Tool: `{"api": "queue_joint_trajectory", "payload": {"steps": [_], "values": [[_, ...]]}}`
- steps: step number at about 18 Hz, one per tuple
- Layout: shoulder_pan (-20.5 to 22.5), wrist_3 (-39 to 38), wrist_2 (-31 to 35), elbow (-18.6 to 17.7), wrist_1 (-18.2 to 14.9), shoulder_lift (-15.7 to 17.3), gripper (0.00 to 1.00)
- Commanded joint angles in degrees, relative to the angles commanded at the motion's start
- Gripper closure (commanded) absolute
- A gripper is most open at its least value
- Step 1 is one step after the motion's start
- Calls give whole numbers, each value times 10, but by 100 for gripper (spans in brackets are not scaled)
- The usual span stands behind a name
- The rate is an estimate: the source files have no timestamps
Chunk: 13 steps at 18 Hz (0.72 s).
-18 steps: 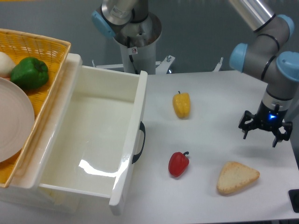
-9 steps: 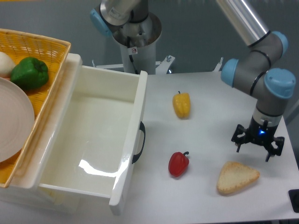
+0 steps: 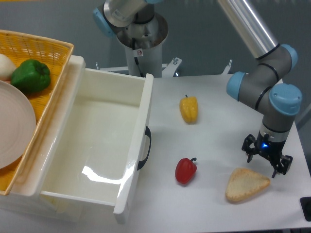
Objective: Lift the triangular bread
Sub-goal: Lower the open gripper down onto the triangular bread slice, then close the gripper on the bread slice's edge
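The claw [image 3: 265, 161] hangs open and empty just above the bread [image 3: 245, 184]. It should lower straight, fingers on both sides, then close gently on the crust.

i see my arm bent down at the wrist, the gripper [image 3: 266, 161] pointing downward, fingers apart.

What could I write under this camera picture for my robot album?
Robot gripper hovers with open jaws just above the triangular bread on the white table, near a red pepper.
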Motion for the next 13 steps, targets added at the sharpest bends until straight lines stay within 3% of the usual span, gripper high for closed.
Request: {"api": "queue_joint_trajectory", "payload": {"steps": [6, 10, 13], "values": [[-13, -2, 16, 15, 3, -18, 11], [-13, -2, 16, 14, 3, -19, 46], [-13, -9, 16, 14, 3, -19, 83]]}}
